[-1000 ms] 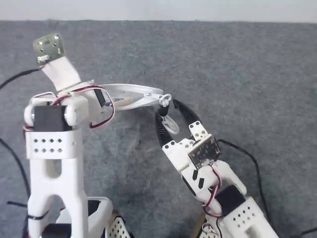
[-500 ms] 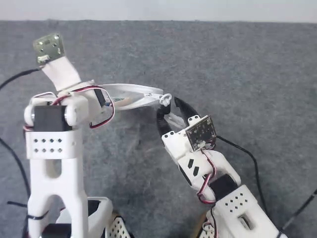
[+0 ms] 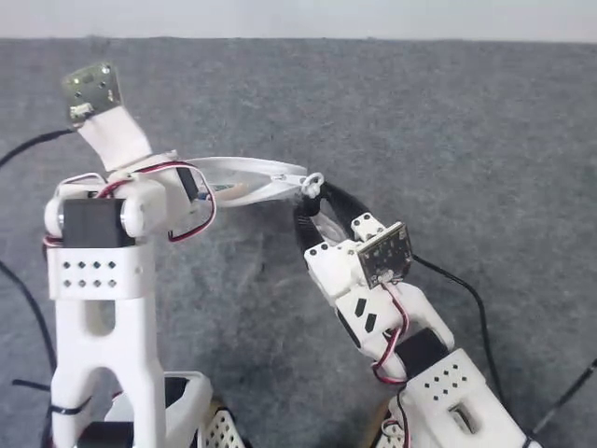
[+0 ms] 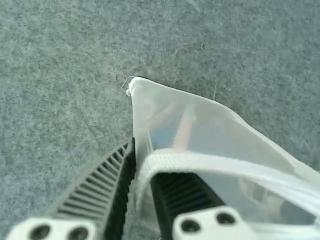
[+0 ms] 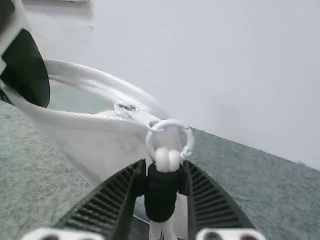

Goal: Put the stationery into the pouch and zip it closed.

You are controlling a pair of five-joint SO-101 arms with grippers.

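Black ribbed fingers (image 5: 112,200) of the right gripper (image 5: 162,172) are clenched on the black zip pull tab (image 5: 161,197), which stands upright between them, pinched from both sides. A white ring (image 5: 169,137) rises from the top of the tab and links it to the white zip slider (image 5: 127,107) at the nearest end of the translucent white pouch (image 5: 85,125). Beyond the slider the pouch's mouth gapes as a narrow oval, its two zip edges apart. From above, the right gripper (image 3: 315,217) meets the pouch (image 3: 247,182) at its right-hand tip. The pouch stretches leftward from there to the left arm, whose body covers its far end.

The left gripper (image 4: 142,162) is clamped on that other end of the pouch (image 4: 215,135), its two ribbed fingers (image 4: 100,195) squeezing the woven white zip band (image 4: 210,164). Through the thin wall show blurred blue and tan shapes, the stationery (image 4: 172,127) inside; what the pieces are cannot be told. One corner of the pouch points away from this gripper over the grey felt-like counter (image 4: 60,60). The pouch spans between the two grippers; whether its underside touches the counter cannot be told. A plain white wall (image 5: 225,50) stands behind the counter.
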